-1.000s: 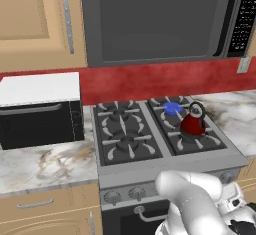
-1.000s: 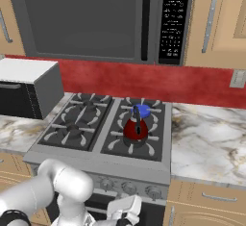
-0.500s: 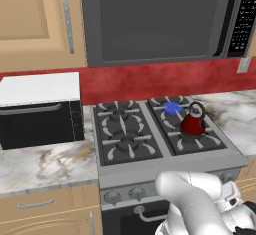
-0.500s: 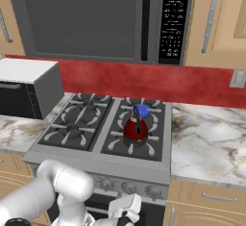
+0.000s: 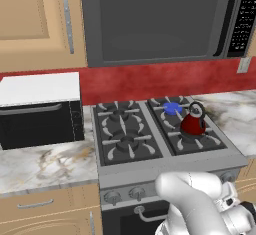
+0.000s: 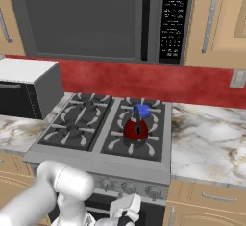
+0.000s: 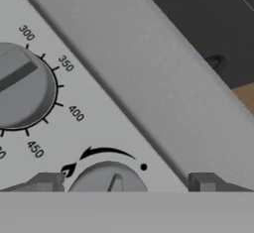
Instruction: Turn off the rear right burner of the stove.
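One blue flame showed on the rear right burner point(image 5: 172, 108) of the stove point(image 5: 125, 146), just behind a red kettle point(image 5: 192, 123) on the front right grate. In the hand view, the tool point(image 7: 121, 181) stood wide, its fingertips point(image 7: 48, 181) flanking a small knob point(image 7: 110, 178) on the silver panel, beside a larger temperature dial point(image 7: 22, 90).

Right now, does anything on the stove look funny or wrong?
Yes: the rear right burner shows a blue flame with nothing on it, while the red kettle sits on the unlit burner in front. Nothing looks spilled or broken.
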